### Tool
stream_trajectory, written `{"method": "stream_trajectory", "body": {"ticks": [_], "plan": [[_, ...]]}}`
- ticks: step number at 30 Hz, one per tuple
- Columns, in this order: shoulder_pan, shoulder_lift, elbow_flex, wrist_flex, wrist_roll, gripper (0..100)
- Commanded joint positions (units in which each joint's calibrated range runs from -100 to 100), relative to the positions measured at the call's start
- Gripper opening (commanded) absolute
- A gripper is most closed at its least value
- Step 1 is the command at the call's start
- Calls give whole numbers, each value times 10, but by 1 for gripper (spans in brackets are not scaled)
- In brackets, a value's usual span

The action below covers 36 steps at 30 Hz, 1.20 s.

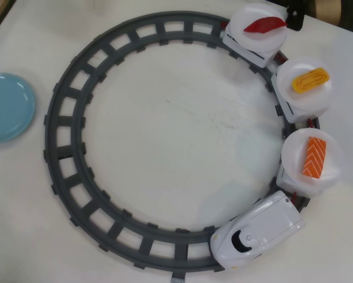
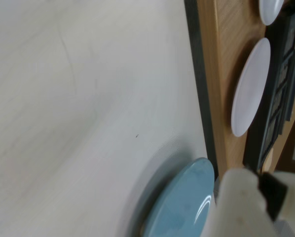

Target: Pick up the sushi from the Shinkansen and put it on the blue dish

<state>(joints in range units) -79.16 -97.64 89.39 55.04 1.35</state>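
Observation:
The orange sushi with white stripes lies on a round white plate on the car just behind the white Shinkansen, at the lower right of the overhead view. The light blue dish sits empty at the table's left edge, outside the track. No part of the arm shows in the overhead view. In the wrist view the blue dish lies at the bottom, and part of my white gripper pokes in at the bottom right. Its jaws are mostly out of frame and nothing shows in them.
A grey ring track fills the table's middle. Two more cars carry a yellow egg piece and a dark red piece. In the wrist view a wooden ledge beyond the table's edge holds a white plate.

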Motion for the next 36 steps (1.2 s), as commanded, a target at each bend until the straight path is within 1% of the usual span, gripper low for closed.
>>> {"method": "stream_trajectory", "body": {"ticks": [1, 16, 29, 34, 36], "plan": [[59, -5, 29, 24, -2, 3], [58, -5, 23, 17, -7, 3], [66, -5, 11, 10, 3, 3], [66, 5, -23, 16, 8, 3], [74, 34, -48, 14, 15, 3]]}}
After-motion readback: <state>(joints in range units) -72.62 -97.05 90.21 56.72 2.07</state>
